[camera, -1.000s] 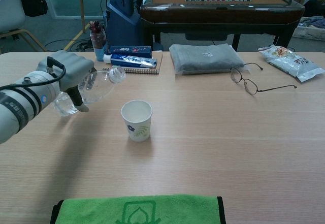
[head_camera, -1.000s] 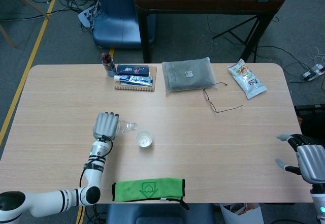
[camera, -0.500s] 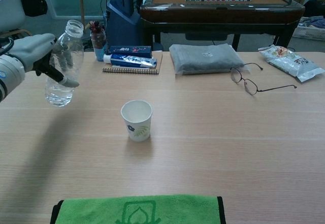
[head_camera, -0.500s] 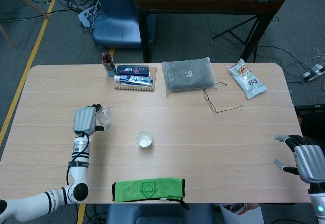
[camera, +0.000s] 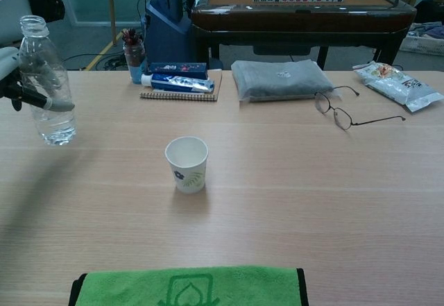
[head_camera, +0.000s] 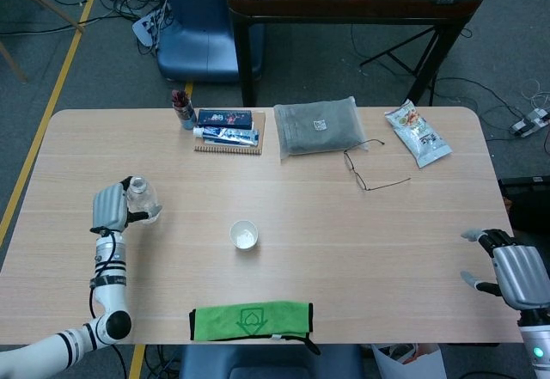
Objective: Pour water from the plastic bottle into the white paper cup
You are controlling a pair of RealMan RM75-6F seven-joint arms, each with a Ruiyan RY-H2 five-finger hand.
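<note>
The left hand (head_camera: pixel 110 207) is gripping the upright plastic bottle (camera: pixel 46 80), well left of the white paper cup (camera: pixel 186 164); it should be lowering it level, keeping it upright.

white cup (camera: pixel 186 164), green cloth (camera: pixel 187 288), clear bottle (camera: pixel 43 84)

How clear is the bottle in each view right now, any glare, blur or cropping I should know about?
Chest view: the plastic bottle is sharp and upright, its clear wall showing the floor behind it; the left hand is cut off by the frame edge. Head view: the bottle is small and washed out against the pale table; the white paper cup stays distinct. No strong glare in either.
</note>
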